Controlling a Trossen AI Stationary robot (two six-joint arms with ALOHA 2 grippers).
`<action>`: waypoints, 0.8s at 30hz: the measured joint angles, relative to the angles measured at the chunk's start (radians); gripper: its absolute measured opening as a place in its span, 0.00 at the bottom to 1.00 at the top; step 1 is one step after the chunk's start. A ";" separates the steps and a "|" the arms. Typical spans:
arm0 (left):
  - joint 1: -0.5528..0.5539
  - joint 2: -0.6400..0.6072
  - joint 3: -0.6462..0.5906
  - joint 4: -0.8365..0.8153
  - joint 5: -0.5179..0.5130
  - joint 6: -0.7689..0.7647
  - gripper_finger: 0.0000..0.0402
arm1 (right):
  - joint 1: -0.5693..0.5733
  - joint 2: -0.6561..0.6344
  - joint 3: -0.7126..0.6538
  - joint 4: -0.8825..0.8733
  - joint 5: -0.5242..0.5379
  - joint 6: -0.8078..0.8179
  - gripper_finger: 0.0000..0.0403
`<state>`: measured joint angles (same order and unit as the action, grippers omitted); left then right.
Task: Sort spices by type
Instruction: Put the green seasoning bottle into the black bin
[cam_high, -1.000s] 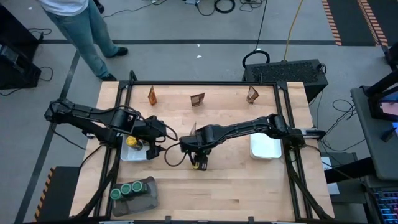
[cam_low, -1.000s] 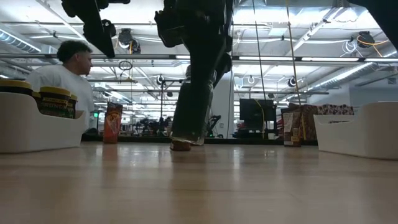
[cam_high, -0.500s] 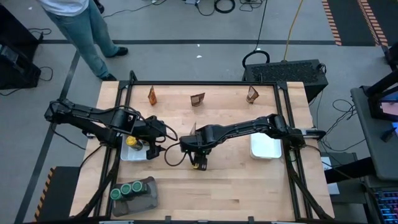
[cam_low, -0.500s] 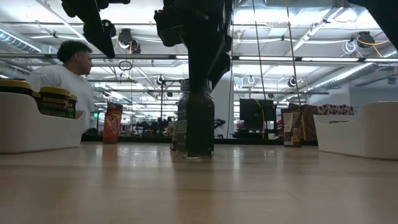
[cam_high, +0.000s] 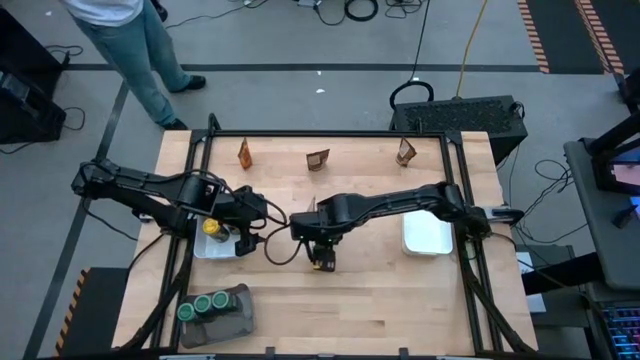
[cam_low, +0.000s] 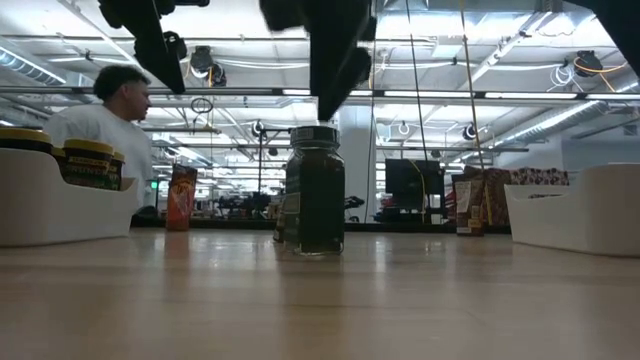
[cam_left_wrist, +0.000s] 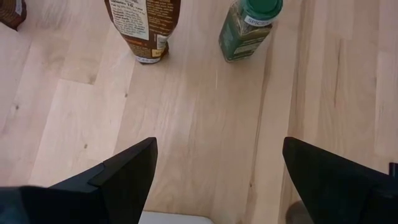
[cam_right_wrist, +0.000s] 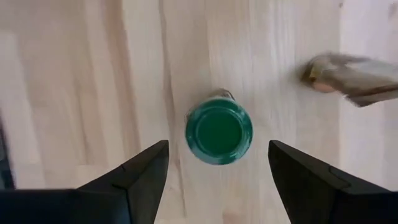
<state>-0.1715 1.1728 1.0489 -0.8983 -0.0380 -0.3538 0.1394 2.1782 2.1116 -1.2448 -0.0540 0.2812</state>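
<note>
R gripper (cam_right_wrist: 217, 168) at frame centre in high view, fingers spread wide, holding nothing; it hangs directly above green-lid jar (cam_right_wrist: 219, 131), clear of the lid, jar standing upright on the wooden table (cam_high: 400, 300). Low view: same jar mid-frame, fingers above the lid, not touching. L gripper (cam_left_wrist: 217, 180) at centre-left in high view, fingers wide apart, empty, just right of the white tray (cam_high: 210, 250) w/ yellow-lid jar (cam_high: 211, 228) in it. Three green-lid jars in dark grey tray (cam_high: 238, 312), lower left. Three brown packets (cam_high: 317, 160) stand along the table's upper edge. L wrist view: packet back label has fine print, not legible; jar label illegible too. Person (cam_high: 130, 40) upper left, off the table.
</note>
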 joint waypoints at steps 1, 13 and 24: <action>0.000 0.000 0.000 0.000 0.000 0.001 0.87 | 0.000 -0.011 0.005 -0.002 0.000 -0.003 0.64; 0.000 -0.002 -0.003 0.211 0.000 -0.004 0.87 | 0.013 -0.218 0.005 -0.129 0.175 -0.015 0.64; -0.002 0.030 -0.080 0.582 -0.030 0.160 0.87 | 0.083 -0.435 0.004 -0.215 0.362 0.152 0.64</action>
<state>-0.1740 1.2030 0.9688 -0.3168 -0.0675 -0.1940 0.2220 1.7435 2.1159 -1.4595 0.3080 0.4333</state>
